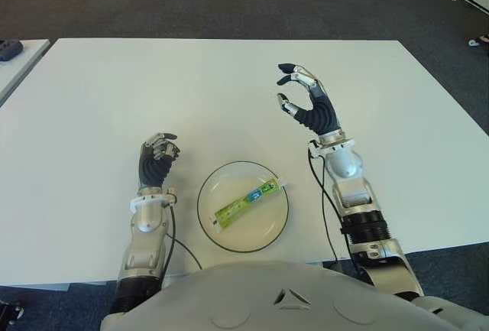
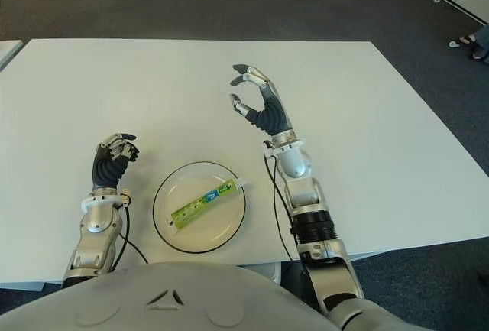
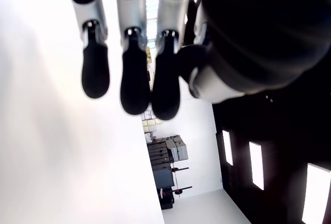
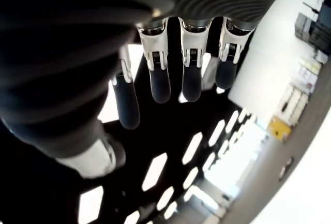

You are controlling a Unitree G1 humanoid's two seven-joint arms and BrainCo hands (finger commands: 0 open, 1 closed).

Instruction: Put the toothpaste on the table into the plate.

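Toothpaste (image 1: 246, 202) lies in plate (image 1: 243, 206), lower centre of the eye views. Tube is green w/ white ends, set diagonally: cap end toward plate's upper-right rim, just reaching or overhanging it, flat end toward lower left, inside the rim. Plate is pale w/ dark rim, sits on white table (image 1: 191, 86) near its front edge, directly ahead of my torso.

My right hand (image 1: 306, 102) shows upper right of the plate, well apart from it, raised, palm facing frame left. Fingers spread and lightly curved, thumb apart from the rest, holding nothing. Right wrist view agrees: four fingers (image 4: 159, 79) hang separate w/ gaps between them, thumb off to one side, nothing between them.

My left hand (image 1: 157, 155) shows just left of the plate, near but not touching its rim. Fingers curled in toward palm, empty. Left wrist view: three dark fingertips (image 3: 134, 84) bunched side by side, thumb tucked close, no object in the grasp. Can't tell whether the hand touches the table surface.

Forearm cables run down from both wrists toward the frame bottom; right one loops beside the plate's right edge.

Table otherwise white. Dark carpet (image 1: 229, 2) across the top of the frame. Corner of a second white table (image 1: 19, 56) at upper left w/ a small dark object on it, too small to identify
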